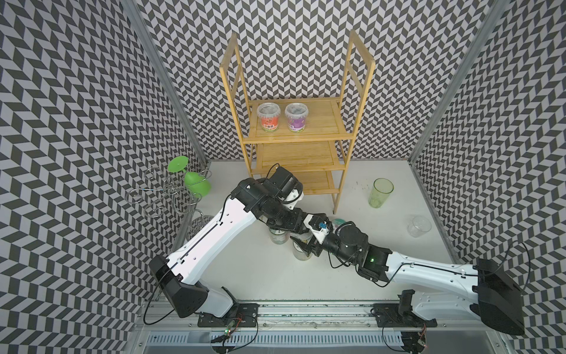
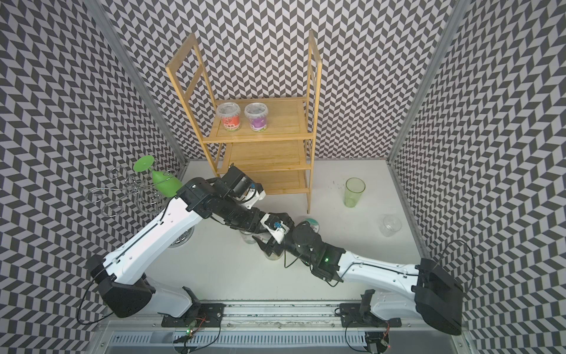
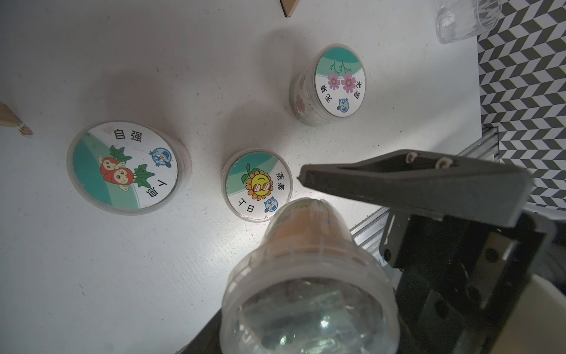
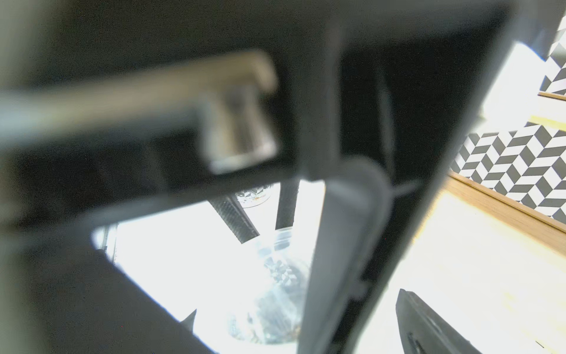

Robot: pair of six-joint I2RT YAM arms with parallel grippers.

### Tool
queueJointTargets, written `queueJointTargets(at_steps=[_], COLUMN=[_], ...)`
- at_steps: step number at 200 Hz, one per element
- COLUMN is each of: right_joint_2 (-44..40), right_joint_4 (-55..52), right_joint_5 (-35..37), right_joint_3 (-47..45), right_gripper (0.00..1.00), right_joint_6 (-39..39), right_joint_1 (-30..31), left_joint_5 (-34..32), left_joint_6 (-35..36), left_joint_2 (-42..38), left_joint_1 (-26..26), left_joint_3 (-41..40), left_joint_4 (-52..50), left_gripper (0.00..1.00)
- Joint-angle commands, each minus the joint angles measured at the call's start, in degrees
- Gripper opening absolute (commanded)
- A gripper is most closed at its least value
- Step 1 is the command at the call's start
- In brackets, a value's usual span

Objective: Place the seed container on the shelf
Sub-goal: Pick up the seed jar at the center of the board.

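The seed container [image 3: 306, 245], a clear tub with an orange label, fills the near part of the left wrist view. My left gripper [image 3: 306, 321] is shut on it, its fingers mostly hidden behind the tub. My right gripper [image 4: 294, 306] is open, with the same tub's clear lid [image 4: 269, 303] showing between its spread fingers. One of its black fingers [image 3: 398, 180] lies alongside the tub. Both wrists cross at table centre in a top view, with the right gripper [image 1: 303, 245] there. The bamboo shelf [image 1: 321, 122] stands behind them. On its upper board sit a red-labelled tub [image 1: 269, 118] and a purple-labelled tub [image 1: 296, 117].
Three more tubs stand on the table: radish top [image 3: 122, 167], sunflower top [image 3: 257, 185], pink-flower top [image 3: 337, 84]. A green tumbler [image 1: 381, 193] and a clear cup [image 1: 419, 226] stand right. A chrome wire stand [image 1: 165, 196] with a hanging green goblet [image 1: 196, 184] is at the left wall.
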Motion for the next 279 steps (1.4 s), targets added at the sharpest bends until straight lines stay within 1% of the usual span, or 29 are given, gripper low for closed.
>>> queueJointTargets(at_steps=[1,43,92,133,159,166,203,219,245,279], right_joint_2=[0.87,1.78,2.76,3.0,2.96,2.86,2.52,2.41,2.47,2.91], right_joint_4=[-3.75,-3.58,-3.48,-3.32,-3.32,-3.32,-3.58,-3.57,-3.49,-3.49], right_joint_5=[-0.12,0.32,0.57,0.52,0.41,0.31,-0.17,-0.34,-0.37,-0.59], right_joint_3=[0.31,0.63,1.1,1.46,1.62,1.63,1.55,1.54,1.62,1.9], right_gripper=[0.88,0.81,0.76,0.68,0.65,0.65,0.65,0.65,0.64,0.64], right_joint_6=[-0.79,-1.02,-1.49,-1.84,-2.12,-2.32,-2.85,-2.94,-3.01,-3.1], right_joint_1=[-0.19,-0.22,-0.31,-0.54,-0.73,-0.8,-0.79,-0.81,-1.07,-1.3], left_joint_5=[2.12,2.99,4.21,5.24,5.81,5.82,4.8,4.67,4.59,4.41], left_joint_6=[0.95,0.95,0.96,0.96,0.96,2.41,3.16,3.29,3.59,3.95], left_joint_2=[-0.32,-0.28,-0.52,-0.63,-0.63,-0.63,-1.06,-1.23,-1.6,-2.36], left_joint_1=[-0.94,-1.09,-1.06,-1.02,-1.03,-1.07,-1.03,-1.03,-1.04,-0.98], left_joint_3=[2.58,2.83,3.28,3.19,3.28,3.28,3.46,3.54,3.46,3.37], left_joint_4=[1.62,1.66,1.65,1.62,1.66,1.66,1.65,1.61,1.58,1.63], left_gripper=[0.57,0.57,0.57,0.57,0.63,0.64,0.77,0.81,0.87,0.92])
